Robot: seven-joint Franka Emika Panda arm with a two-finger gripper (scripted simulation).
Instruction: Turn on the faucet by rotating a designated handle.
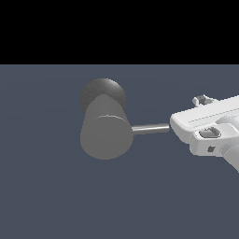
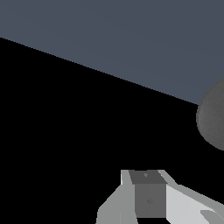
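The faucet (image 1: pixel 105 135) is a thick matte grey cylinder with a flat round end, joined to a darker speckled round base (image 1: pixel 102 94). Its handle (image 1: pixel 150 128), a thin shiny rod, sticks out of the cylinder's side toward the exterior view's right. My white gripper (image 1: pixel 173 123) comes in from that side, its body beside the rod's free end, its fingertips behind the hand, up and right of that end. In the wrist view the fingers (image 2: pixel 175 197) sit together with no gap showing, and nothing is between them. The speckled base (image 2: pixel 213 118) shows at the frame's edge there. The handle is out of the wrist view.
A flat blue-grey floor (image 1: pixel 56 186) lies under and around the faucet. Beyond its far edge the background is black. No other objects are in view.
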